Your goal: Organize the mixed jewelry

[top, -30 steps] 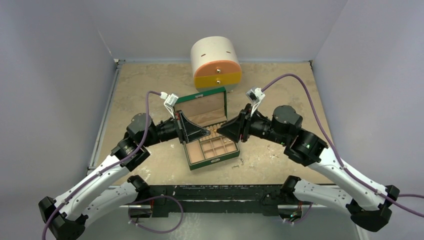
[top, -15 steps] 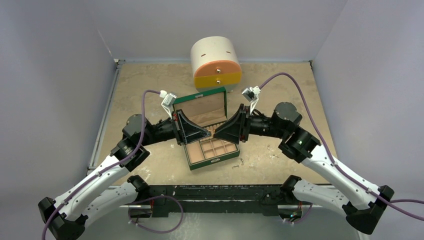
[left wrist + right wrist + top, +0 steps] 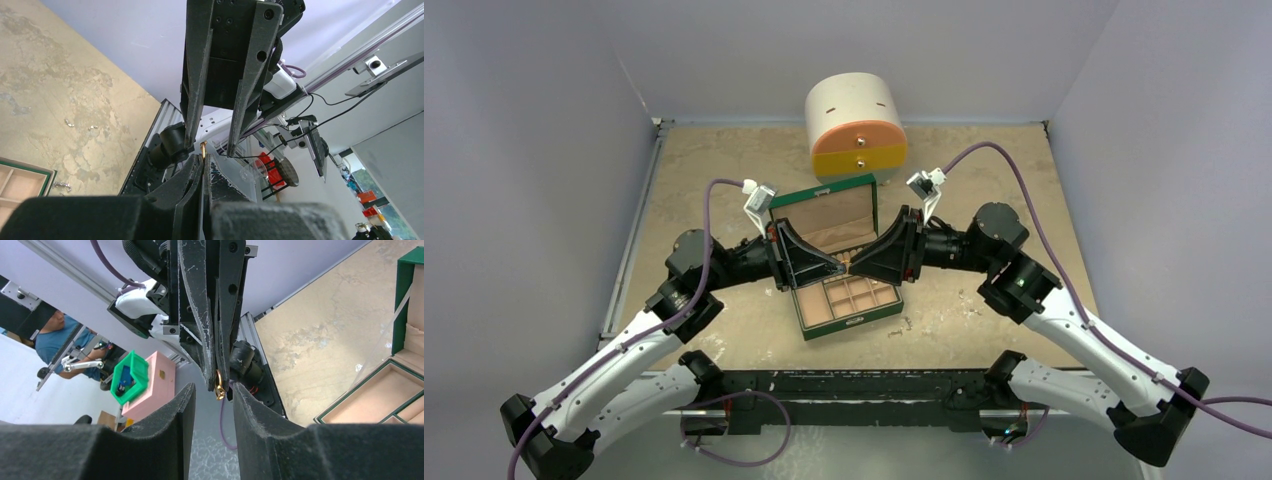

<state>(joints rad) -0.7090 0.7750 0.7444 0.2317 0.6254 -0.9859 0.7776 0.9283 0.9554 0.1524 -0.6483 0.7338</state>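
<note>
My left gripper [image 3: 838, 265] is shut on a small gold ring [image 3: 203, 146] that pokes out past its tips [image 3: 205, 156]. It hangs above the open green box [image 3: 894, 305] with tan compartments. My right gripper [image 3: 855, 266] meets it tip to tip and is open. Its fingers [image 3: 186, 395] stand either side of the gold ring [image 3: 219, 390] without closing on it. The right gripper's midpoint [image 3: 212, 387] is just beside the ring. Tiny loose metallic bits [image 3: 907, 323] lie on the table right of the box and also show in the left wrist view [image 3: 69, 123].
The box's upright lid [image 3: 829, 213] stands behind the grippers. A round cream, orange and yellow drawer chest [image 3: 856, 125] stands at the back. Grey walls close in the left, back and right sides. A metal rail [image 3: 629, 250] runs along the table's left edge.
My right gripper has moved left until its open fingers straddle the tip of the left gripper. The left gripper has held the ring almost in place.
</note>
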